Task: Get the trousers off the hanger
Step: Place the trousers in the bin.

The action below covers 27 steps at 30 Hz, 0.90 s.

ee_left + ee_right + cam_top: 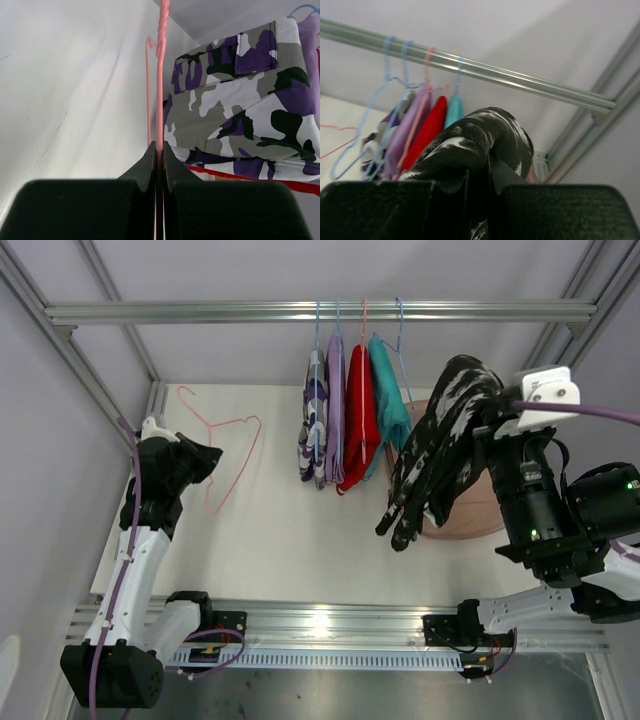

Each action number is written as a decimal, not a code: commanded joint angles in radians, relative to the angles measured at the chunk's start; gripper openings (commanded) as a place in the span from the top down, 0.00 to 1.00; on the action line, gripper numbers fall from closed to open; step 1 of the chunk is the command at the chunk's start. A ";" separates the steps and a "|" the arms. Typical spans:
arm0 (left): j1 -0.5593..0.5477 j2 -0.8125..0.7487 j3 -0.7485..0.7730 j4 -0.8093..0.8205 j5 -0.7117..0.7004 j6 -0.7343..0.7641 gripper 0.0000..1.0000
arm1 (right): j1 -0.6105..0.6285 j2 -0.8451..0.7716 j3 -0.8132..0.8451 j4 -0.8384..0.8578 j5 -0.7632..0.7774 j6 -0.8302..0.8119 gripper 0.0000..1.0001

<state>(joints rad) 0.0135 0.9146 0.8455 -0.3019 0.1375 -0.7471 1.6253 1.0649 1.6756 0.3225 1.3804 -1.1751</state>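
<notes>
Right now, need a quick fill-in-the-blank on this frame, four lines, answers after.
1. The left claw is shut on a bare ____ hanger.
2. The right claw holds trousers patterned black and ____.
3. ____ garments hang on the rail.
4. The red trousers hang between the lilac pair and the ____ pair.
Missing: pink; white; four; teal.

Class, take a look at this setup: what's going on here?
The right gripper is shut on the black speckled trousers, holding them up to the right of the hanging row. The left gripper pinches an empty pink hanger over the left side of the table. On the rail hang the purple patterned pair, lilac pair, red pair and teal pair.
</notes>
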 commanded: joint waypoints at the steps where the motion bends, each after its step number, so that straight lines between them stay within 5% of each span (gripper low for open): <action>1: 0.008 -0.003 0.041 0.050 0.030 0.026 0.99 | -0.122 -0.062 0.049 0.005 -0.073 0.038 1.00; 8: 0.005 0.001 0.041 0.053 0.042 0.028 0.99 | -0.330 -0.137 0.049 -0.131 -0.107 0.175 1.00; 15: -0.003 0.004 0.044 0.055 0.047 0.031 1.00 | -0.377 -0.200 -0.007 -0.195 -0.089 0.269 1.00; 27: -0.041 0.006 0.046 0.046 0.036 0.051 1.00 | -0.424 -0.350 -0.361 -0.181 -0.063 0.437 1.00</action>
<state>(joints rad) -0.0204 0.9184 0.8455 -0.3012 0.1619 -0.7235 1.2140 0.7189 1.3334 0.0929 1.3804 -0.8330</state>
